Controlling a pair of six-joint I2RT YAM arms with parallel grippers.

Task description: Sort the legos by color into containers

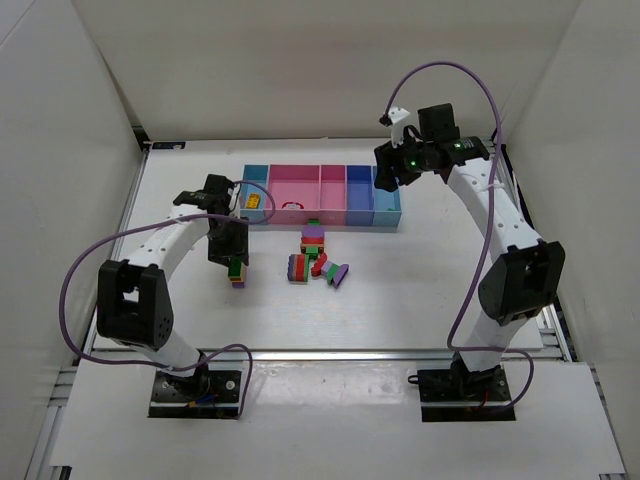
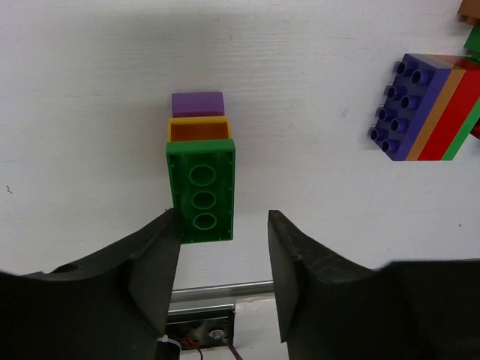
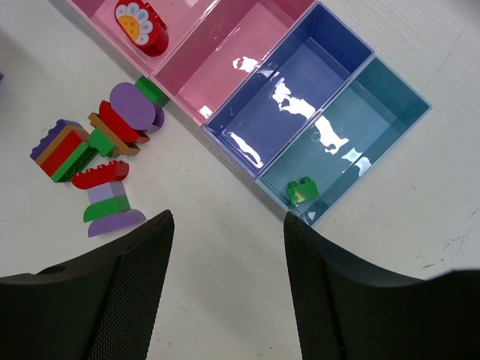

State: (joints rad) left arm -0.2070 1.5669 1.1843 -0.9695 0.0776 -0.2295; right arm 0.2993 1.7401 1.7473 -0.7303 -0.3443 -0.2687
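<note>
Left gripper (image 2: 223, 244): black two-finger jaws spread wide and holding nothing. They straddle the near end of a small green brick (image 2: 201, 187) of hard plastic, the left finger at its edge and the right finger clear of it.
Position: the green brick sits on top of a small stack on the white table (image 2: 90, 90), well apart from the main pile. Under it is an orange-yellow hollow brick (image 2: 199, 129), and a purple brick (image 2: 198, 103) under that, making one short stack.
Handling: I judge it light, rigid and glossy, so it is likely to slip or twist if pinched off-centre. The joined neighbours may lift with it.
Where to hold: across the two long flat sides, near the middle, which is how the jaws are lined up.
Looks: rectangular, with its hollow underside and three round tubes facing the wrist camera.
Loose pile (image 1: 318, 258): red, green, purple and orange bricks, several stuck in multi-colour stacks, just in front of the tray.
Tray (image 1: 390, 224): long, shallow plastic with five compartments. A yellow brick (image 1: 254, 203) sits in the left light blue one, a red round piece with a flower face (image 3: 141, 26) in the wide pink one, and a lone green lego (image 3: 302, 192) in the right light blue one.
Right gripper (image 3: 225, 240): fingers parted and empty, hovering above the table near the tray's right end.
</note>
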